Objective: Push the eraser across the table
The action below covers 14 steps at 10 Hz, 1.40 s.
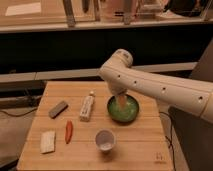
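Note:
The eraser (58,109), a small flat dark grey block, lies near the left edge of the light wooden table (145,145). The white arm reaches in from the right. Its gripper (121,99) hangs over the green bowl, well to the right of the eraser, with the white tube between them.
A white tube (87,107) lies right of the eraser. A green bowl (123,110) sits right of centre. A white cup (105,140) stands near the front. An orange-red carrot-shaped thing (68,131) and a whitish-beige block (48,141) lie at front left.

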{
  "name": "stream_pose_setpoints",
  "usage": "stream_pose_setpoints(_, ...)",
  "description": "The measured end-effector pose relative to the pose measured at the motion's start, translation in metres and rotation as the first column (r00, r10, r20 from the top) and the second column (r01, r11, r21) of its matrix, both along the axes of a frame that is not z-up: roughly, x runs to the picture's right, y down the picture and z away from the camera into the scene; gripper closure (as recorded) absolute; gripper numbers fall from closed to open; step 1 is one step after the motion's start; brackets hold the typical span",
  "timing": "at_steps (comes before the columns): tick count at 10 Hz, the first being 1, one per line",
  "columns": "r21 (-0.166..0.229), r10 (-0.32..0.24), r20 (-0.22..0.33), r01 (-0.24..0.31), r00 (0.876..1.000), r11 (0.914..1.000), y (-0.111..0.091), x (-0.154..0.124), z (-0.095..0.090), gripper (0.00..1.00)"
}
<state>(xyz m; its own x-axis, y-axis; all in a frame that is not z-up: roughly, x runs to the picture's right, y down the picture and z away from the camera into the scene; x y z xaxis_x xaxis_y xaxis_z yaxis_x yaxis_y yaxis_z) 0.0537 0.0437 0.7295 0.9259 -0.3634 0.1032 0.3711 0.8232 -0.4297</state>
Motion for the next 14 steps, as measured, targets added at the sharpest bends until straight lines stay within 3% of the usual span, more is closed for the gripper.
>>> stream_pose_setpoints(1,0.0,0.0,0.0,0.0,1.0,1.0,0.0,0.0,0.0,0.2)
stream_pose_setpoints(2,0.005,-0.056,0.042,0.055,0.998,0.9985,0.001,-0.044,0.008,0.2)
stream_pose_setpoints(6,0.014,-0.097,0.079,0.096,0.992,0.9953,0.001,-0.053,0.016,0.2)
stream_pose_setpoints(9,0.021,-0.135,0.12,0.133,0.984,0.9908,0.005,-0.092,0.025,0.2)
stream_pose_setpoints(14,0.028,-0.183,0.172,0.181,0.968,0.9831,0.007,-0.118,0.038,0.2)
